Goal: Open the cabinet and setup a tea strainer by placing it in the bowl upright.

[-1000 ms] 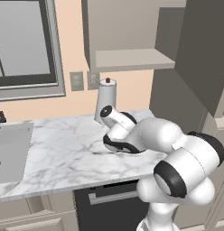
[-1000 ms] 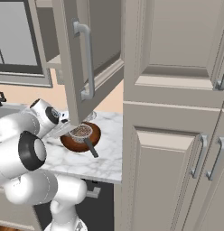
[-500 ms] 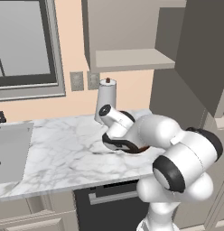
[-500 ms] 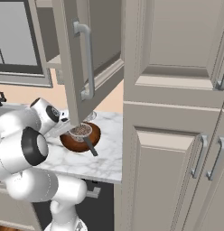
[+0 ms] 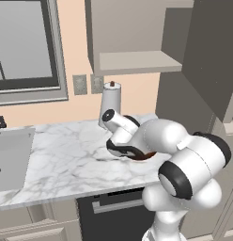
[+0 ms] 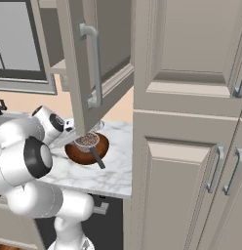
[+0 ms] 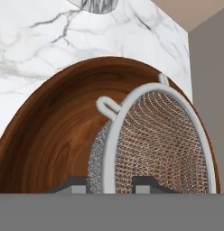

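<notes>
I have my gripper's narrowly parted tips at the rim of the round reddish-brown wooden bowl, with the small silver wire-mesh tea strainer resting inside it; next I lift the bowl.

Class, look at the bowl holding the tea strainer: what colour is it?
The bowl is glossy reddish-brown wood with darker grain, clearest in the hand view.
</notes>
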You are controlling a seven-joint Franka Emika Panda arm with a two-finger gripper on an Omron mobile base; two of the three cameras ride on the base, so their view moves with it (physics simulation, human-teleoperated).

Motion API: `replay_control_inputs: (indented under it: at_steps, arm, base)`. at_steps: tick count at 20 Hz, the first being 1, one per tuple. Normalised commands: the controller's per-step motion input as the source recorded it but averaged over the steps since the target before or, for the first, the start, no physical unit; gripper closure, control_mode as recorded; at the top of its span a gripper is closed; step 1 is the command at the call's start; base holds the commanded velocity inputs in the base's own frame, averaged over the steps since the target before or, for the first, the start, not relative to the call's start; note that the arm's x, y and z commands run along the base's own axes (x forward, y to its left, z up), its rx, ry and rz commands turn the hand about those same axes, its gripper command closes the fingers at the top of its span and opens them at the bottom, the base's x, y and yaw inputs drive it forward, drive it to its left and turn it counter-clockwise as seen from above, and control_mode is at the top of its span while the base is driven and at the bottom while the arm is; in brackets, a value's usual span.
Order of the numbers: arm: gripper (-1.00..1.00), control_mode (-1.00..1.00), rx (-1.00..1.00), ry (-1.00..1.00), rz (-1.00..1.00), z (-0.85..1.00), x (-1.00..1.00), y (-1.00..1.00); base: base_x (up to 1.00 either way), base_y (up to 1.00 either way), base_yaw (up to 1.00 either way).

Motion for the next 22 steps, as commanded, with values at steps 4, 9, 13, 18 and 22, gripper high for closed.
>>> replay_control_inputs:
  at_steps: [4, 9, 13, 18, 22]
  arm:
    - [1.00, -1.00, 0.00, -0.07, 0.00, 0.00, 0.04, 0.00]
    - [1.00, -1.00, 0.00, 0.00, 0.00, 0.00, 0.16, 0.01]
    - [1.00, -1.00, 0.00, 0.05, 0.00, 0.00, 0.23, 0.05]
    - [1.00, -1.00, 0.00, 0.04, 0.00, 0.00, 0.16, 0.13]
    - [1.00, -1.00, 0.00, 0.00, 0.00, -0.11, 0.04, 0.05]
  base:
    - [0.00, 0.00, 0.00]
    - [0.00, 0.00, 0.00]
    - [0.00, 0.00, 0.00]
    - [0.00, 0.00, 0.00]
    - [0.00, 0.00, 0.00]
